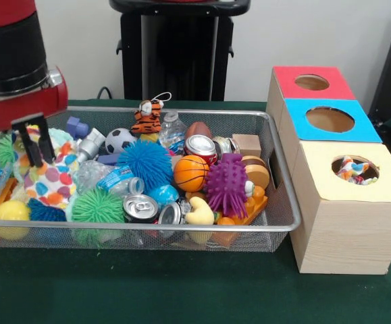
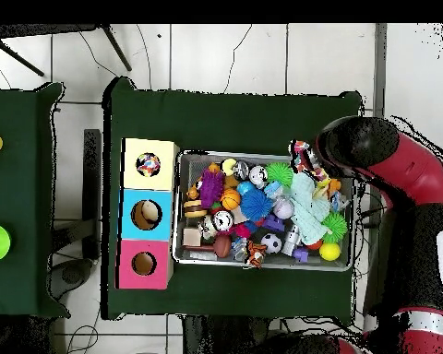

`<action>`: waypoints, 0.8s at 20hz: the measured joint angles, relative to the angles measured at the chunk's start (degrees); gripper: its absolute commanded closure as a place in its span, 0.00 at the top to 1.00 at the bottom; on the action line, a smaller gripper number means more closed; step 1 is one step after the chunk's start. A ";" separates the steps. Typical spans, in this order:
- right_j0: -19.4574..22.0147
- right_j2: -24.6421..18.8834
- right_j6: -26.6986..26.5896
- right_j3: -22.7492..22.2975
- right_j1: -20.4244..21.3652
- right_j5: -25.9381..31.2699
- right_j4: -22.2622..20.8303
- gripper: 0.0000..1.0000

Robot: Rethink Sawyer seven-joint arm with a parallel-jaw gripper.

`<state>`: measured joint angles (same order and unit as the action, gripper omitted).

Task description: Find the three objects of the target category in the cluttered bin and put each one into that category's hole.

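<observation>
Gripper (image 1: 34, 143) hanging over left end of basket (image 1: 276, 169), fingers closed, holding dotted cloth (image 1: 50, 179). Cloth hangs crumpled from gripper over toys; long axis hard to call, maybe front to back. Far right, yellow box's hole (image 1: 354, 169) already shows cloth inside.

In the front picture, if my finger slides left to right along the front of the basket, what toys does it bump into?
Yellow ball → green spiky ball → silver can top → purple spiky ball, then past the basket's rim the yellow-topped box.
</observation>
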<state>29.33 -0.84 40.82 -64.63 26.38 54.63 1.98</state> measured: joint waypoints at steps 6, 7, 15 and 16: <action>-1.87 0.70 0.13 -2.71 2.32 0.01 2.45 0.00; -2.17 0.77 0.22 -3.32 2.71 0.00 3.01 0.00; -5.27 1.65 2.54 -7.07 4.36 -0.05 8.15 0.00; -5.79 1.72 3.24 -7.52 4.45 -0.14 8.86 0.00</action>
<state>23.54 0.88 44.06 -72.15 30.83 54.49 10.84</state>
